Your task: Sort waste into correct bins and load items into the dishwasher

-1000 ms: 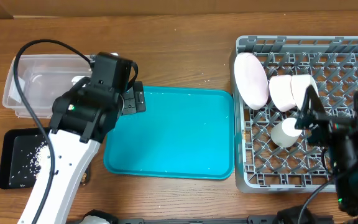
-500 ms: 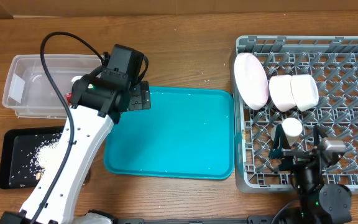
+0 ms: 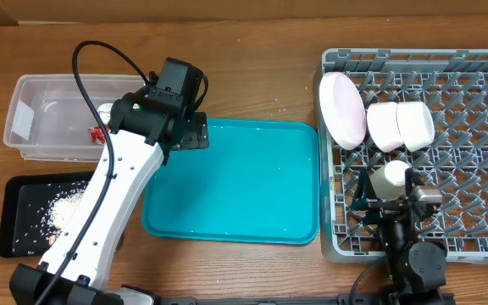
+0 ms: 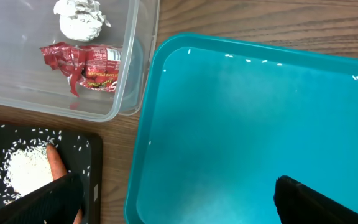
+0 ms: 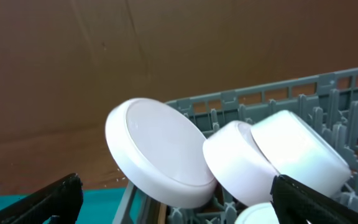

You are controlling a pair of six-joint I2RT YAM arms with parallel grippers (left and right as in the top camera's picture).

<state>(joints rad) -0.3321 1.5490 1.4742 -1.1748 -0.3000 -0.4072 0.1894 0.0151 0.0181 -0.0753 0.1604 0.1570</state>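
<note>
The grey dish rack (image 3: pixel 464 85) holds the white plate (image 3: pixel 343 108) on edge and two white bowls (image 3: pixel 382 125) (image 3: pixel 415 124), also in the right wrist view: plate (image 5: pixel 160 152), bowls (image 5: pixel 238 165) (image 5: pixel 303 149). The clear tub (image 4: pixel 132 74) holds the tissue ball (image 4: pixel 79 17) and the red wrapper (image 4: pixel 82 62). The black tray (image 4: pixel 95 168) holds white scraps (image 4: pixel 20 174) and the carrot (image 4: pixel 58 165). My left gripper (image 4: pixel 179 205) is open and empty over the teal tray's corner. My right gripper (image 5: pixel 185 205) is open and empty at the rack's front. Chopsticks are not in view.
The teal tray (image 3: pixel 235 182) lies between the bins and the rack. A white cup-like object (image 3: pixel 390 178) stands in the rack just beyond my right gripper (image 3: pixel 388 200). The left arm's cable loops over the clear tub (image 3: pixel 49 114). The black tray (image 3: pixel 15 220) is front left.
My left gripper has come down a little over the teal tray's corner. My right gripper has come down low at the rack's front.
</note>
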